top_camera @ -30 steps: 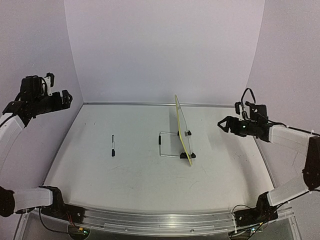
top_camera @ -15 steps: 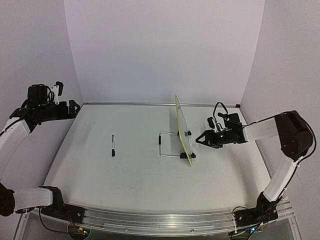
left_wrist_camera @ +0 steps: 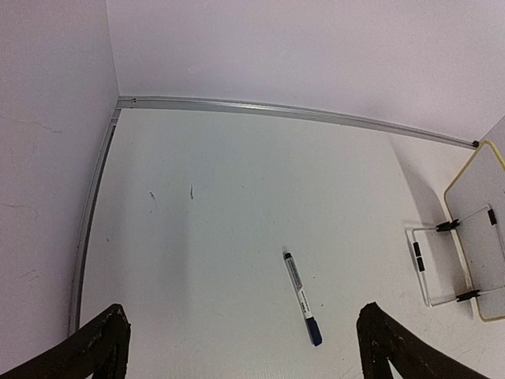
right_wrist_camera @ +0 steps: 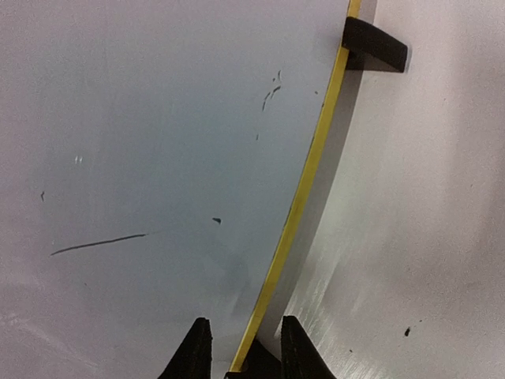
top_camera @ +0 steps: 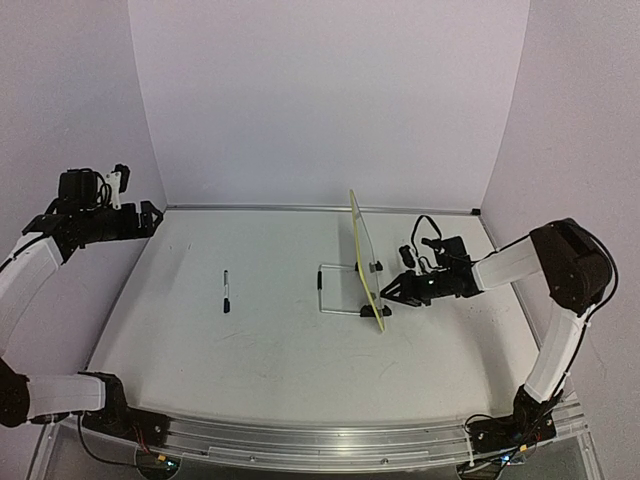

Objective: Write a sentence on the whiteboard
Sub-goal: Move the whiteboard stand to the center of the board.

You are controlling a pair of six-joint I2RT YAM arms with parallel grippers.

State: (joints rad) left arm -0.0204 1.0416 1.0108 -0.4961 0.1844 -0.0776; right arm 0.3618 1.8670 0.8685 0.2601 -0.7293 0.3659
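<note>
1. My right gripper straddles the edge of the whiteboard, with one finger on the white-face side and the other just outside the yellow frame.
2. Both fingers sit close to the frame, but I cannot tell whether they pinch it.
3. A black clip foot sits on the frame farther ahead of those fingers.
4. My left gripper hangs with its fingers spread wide, holding nothing.
5. A marker lies on the table just ahead, between them and nearer the right finger. The whiteboard stands well off to their right.
</note>
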